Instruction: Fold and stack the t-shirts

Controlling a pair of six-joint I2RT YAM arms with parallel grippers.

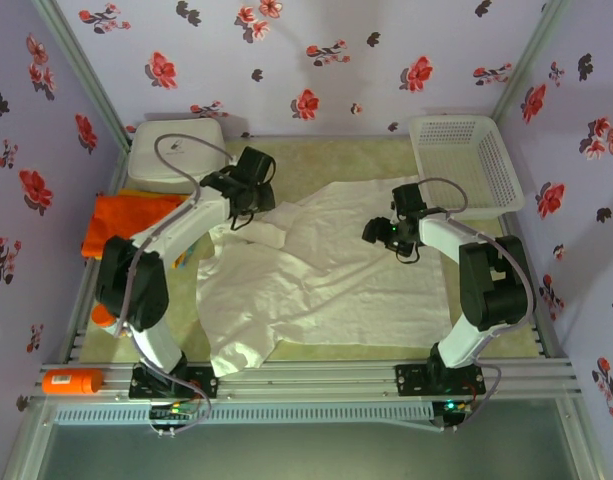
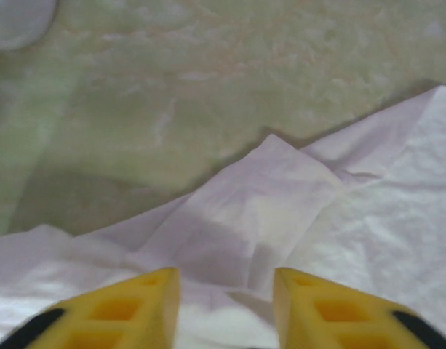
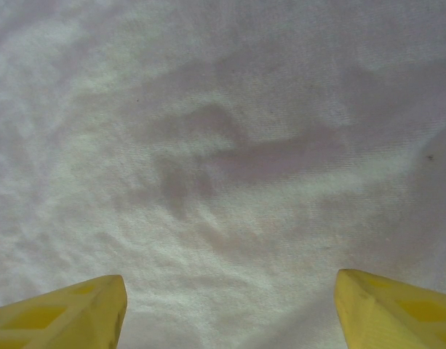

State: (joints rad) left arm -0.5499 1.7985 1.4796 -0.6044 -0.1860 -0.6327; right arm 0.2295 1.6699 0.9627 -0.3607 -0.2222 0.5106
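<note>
Here we found the white shirt [image 1: 316, 285] unfolded, the orange shirt [image 1: 126, 222] apparently folded, left gripper [image 2: 226, 283] and right gripper [image 3: 230, 294] parted, empty.

1. The left arm [image 1: 181, 225] is showing white link shells between bulky black joint housings.
2. The right arm [image 1: 441, 235] is wearing the same white and black.
3. A thin grey cable [image 1: 162, 145] is looping off the left arm, and a second grey cable [image 1: 436, 181] is arching off the right.
4. The left gripper [image 2: 224, 280] is showing yellow fingers [image 2: 113, 309] with hollow pockets and black patches.
5. The right gripper [image 3: 230, 280] is showing matching yellow fingers [image 3: 70, 313].
</note>
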